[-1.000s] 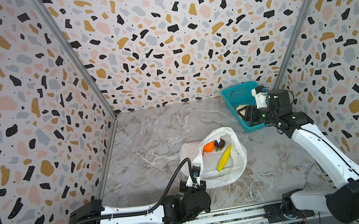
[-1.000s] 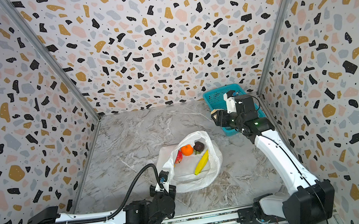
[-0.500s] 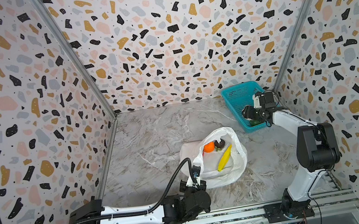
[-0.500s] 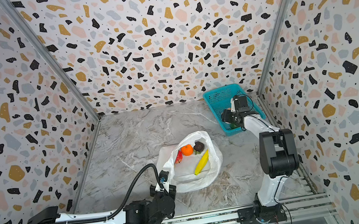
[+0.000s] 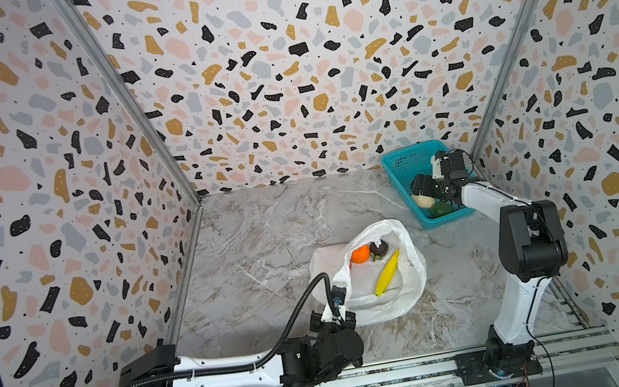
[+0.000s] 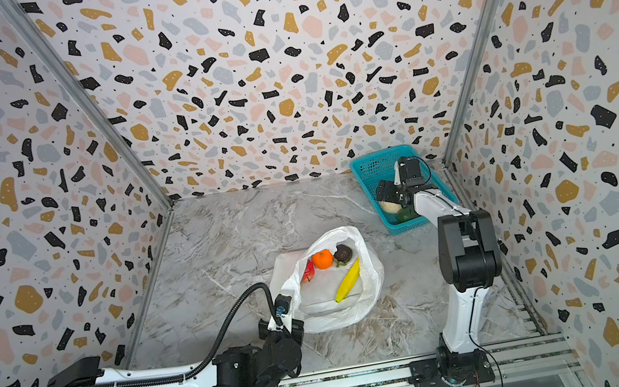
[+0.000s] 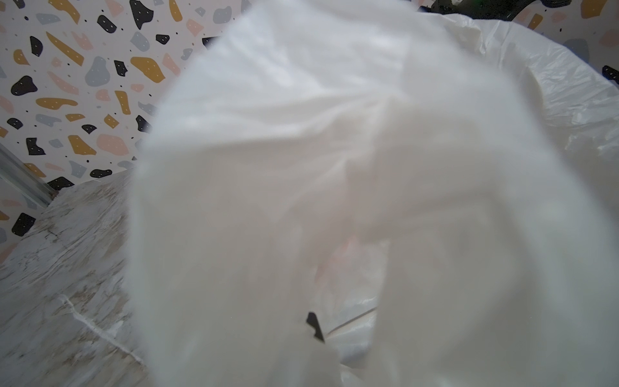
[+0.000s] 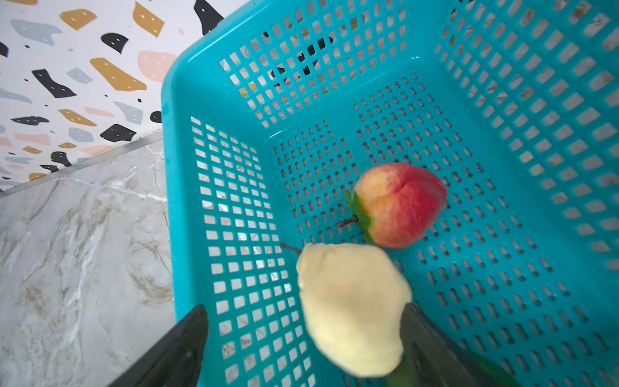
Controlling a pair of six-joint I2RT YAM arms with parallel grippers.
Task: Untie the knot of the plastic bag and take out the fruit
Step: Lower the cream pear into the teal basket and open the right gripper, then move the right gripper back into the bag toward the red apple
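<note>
Gaping on the veined marble surface, the crinkly translucent plastic bag cradles a round orange, a curved banana and a dark fruit. Its near rim is pinched in the closed left gripper. Over the teal mesh basket the right gripper stands spread, a pale bumpy pear between its jaws, near a red-blushed peach. Bare marble lies left of the bag.
</note>
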